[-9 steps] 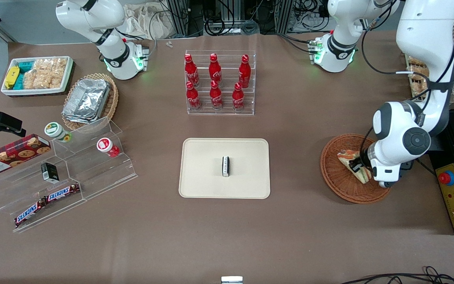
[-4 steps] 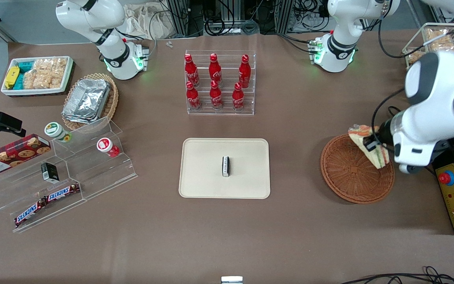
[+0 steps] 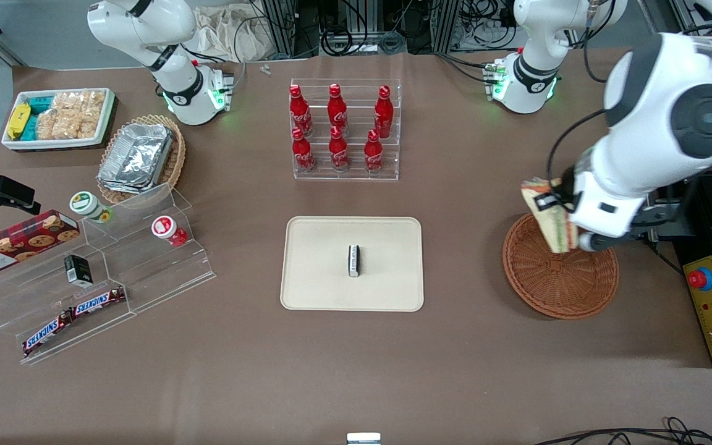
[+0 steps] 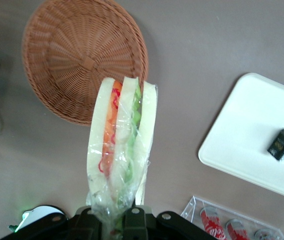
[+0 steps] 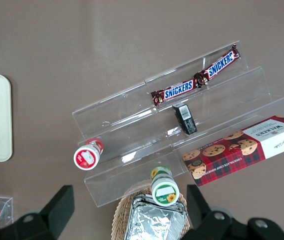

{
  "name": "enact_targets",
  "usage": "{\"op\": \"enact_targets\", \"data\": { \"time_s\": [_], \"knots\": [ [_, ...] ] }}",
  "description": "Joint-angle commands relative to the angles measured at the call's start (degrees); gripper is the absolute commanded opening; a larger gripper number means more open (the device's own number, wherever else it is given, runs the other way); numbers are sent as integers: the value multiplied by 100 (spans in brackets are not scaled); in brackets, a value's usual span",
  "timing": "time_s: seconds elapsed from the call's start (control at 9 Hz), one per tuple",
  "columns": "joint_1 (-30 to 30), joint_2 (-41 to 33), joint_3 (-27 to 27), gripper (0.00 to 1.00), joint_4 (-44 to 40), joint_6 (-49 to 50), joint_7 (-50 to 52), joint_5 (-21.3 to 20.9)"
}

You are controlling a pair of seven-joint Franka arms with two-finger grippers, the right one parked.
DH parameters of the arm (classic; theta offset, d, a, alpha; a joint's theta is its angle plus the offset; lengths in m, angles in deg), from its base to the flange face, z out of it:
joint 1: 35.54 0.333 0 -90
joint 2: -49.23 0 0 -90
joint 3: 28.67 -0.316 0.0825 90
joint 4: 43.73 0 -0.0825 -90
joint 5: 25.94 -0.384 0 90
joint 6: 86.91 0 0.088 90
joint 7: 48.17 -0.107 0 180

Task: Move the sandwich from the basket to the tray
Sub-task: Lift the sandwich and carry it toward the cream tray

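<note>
The tool [image 3: 552, 204] is seen raised above the basket's [image 3: 560, 275] rim on the edge farther from the front camera, and it is clamped on the sandwich [image 3: 550, 216]. In the left wrist view the sandwich [image 4: 122, 145] is gripped at its narrow end through a clear wrap, with the bread slices and the orange, red and green filling turned edge-on to the camera. The sandwich is held clear of the basket [image 4: 82, 55], whose woven bottom lies bare on the counter [image 3: 467, 346]. The tray [image 3: 319, 272] is set on the counter well apart from the basket, toward the parked arm's end, and a small dark packet [image 3: 353, 260] with a white edge lies near its middle. A clear rack of red bottles [image 3: 337, 130] stands farther from the front camera than the tray.
</note>
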Motion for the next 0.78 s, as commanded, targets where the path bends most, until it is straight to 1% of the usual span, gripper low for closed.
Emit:
{"op": "enact_targets", "data": {
  "time_s": [0.0,0.11,0.33,0.44,0.56,0.67],
  "knots": [
    [-147,265,338,0,-249,93,-353,-52],
    [-374,423,479,0,-249,-38,-398,-78],
    [-875,774,498,0,-170,-626,-372,-87],
    [-1121,1019,489,0,-196,-819,-354,-113],
    [-1219,1361,498,0,-205,-1109,-380,-87],
    [-1438,1599,489,0,-179,-1416,-380,-226]
  ]
}}
